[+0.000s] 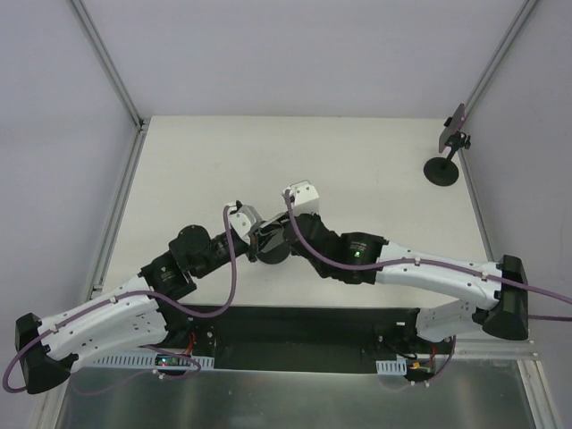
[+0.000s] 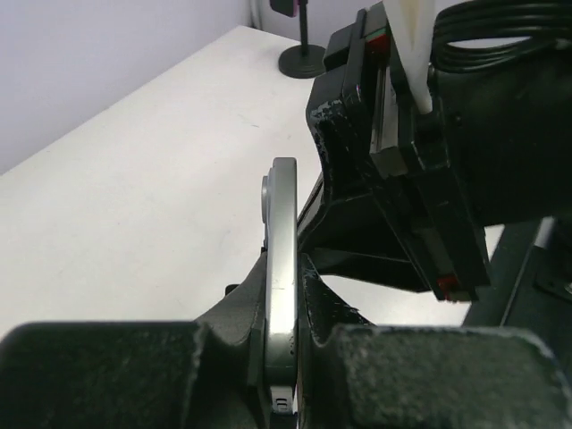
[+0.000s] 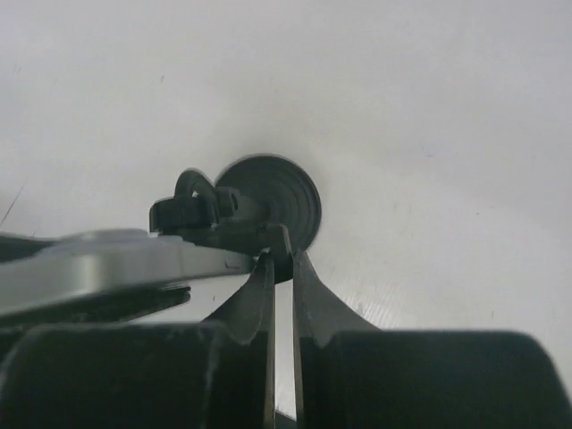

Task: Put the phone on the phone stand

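Observation:
The phone (image 2: 281, 223) is a thin silver slab seen edge-on, and my left gripper (image 2: 284, 313) is shut on its two faces. In the right wrist view the phone (image 3: 107, 264) comes in from the left and meets the black cradle of the phone stand (image 3: 286, 192), whose round base sits on the table below. My right gripper (image 3: 281, 259) is shut, its tips pinching the cradle's end. From above, both grippers meet over the stand (image 1: 273, 252) at the table's middle, left gripper (image 1: 255, 239) facing right gripper (image 1: 275, 234). The phone itself shows there as a silver piece.
A second black stand (image 1: 442, 170) with a dark slab on top stands at the back right corner, also in the left wrist view (image 2: 302, 61). Metal frame posts (image 1: 107, 63) run along both table sides. A black cable tray (image 1: 295, 335) lies between the arm bases.

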